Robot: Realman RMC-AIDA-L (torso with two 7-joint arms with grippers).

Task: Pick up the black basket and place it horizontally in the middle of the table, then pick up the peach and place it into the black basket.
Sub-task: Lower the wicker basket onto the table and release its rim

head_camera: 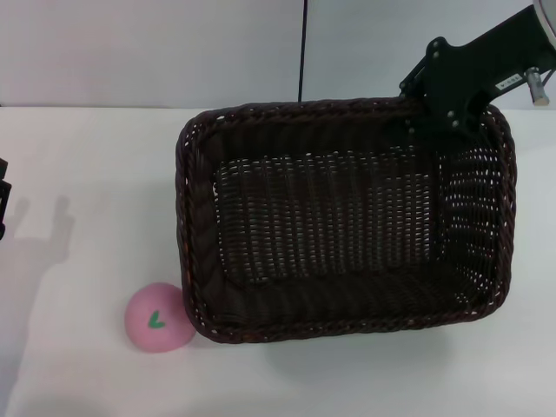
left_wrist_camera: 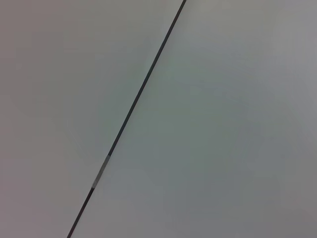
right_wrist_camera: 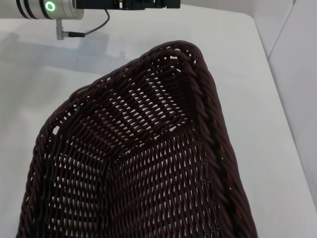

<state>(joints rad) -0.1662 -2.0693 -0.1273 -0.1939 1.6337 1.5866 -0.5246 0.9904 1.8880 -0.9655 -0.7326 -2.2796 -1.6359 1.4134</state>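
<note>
The right gripper [head_camera: 434, 109] sits at the far right rim of the dark woven wicker basket [head_camera: 343, 221] and pinches the rim. Keep the basket level and set it down square; the small pink peach [head_camera: 158, 318] touches the corner diagonally opposite on the white table [head_camera: 87, 174], so avoid nudging it.

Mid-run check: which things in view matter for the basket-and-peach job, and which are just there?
Part of the job:
- black basket, lying lengthwise on the table, nothing inside
- peach, on the table against the basket's near-left corner
- right gripper, at the basket's far-right rim
- left gripper, only a sliver at the left edge

Just there:
- thin dark line on the back wall
</note>
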